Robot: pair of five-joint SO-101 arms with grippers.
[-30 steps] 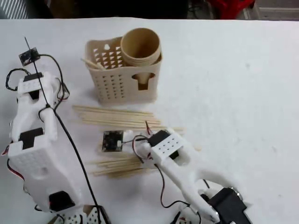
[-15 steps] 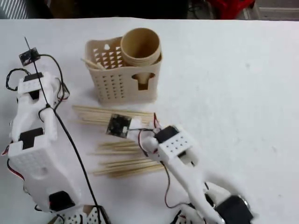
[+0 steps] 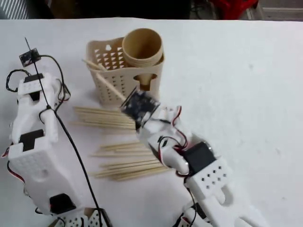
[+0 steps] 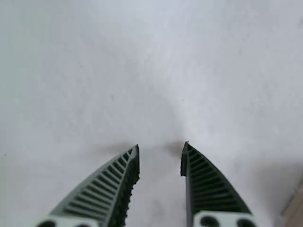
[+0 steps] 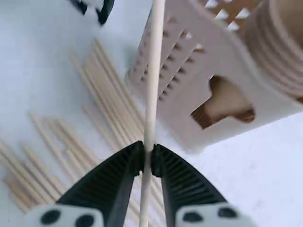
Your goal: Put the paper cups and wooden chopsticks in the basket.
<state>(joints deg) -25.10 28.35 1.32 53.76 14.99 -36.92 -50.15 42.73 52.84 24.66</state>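
Right gripper (image 5: 147, 152) has risen, chopstick (image 5: 154, 71) pinched, beside basket (image 5: 201, 56).

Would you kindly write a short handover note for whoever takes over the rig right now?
Left tool: open, empty, pointed at bare table.
Right tool: shut on one chopstick, held at a slant in front of the basket.
Done: the stacked paper cups stand in the basket.
Left: put the held chopstick in, then gather the loose chopsticks lying on the table in front of the basket.
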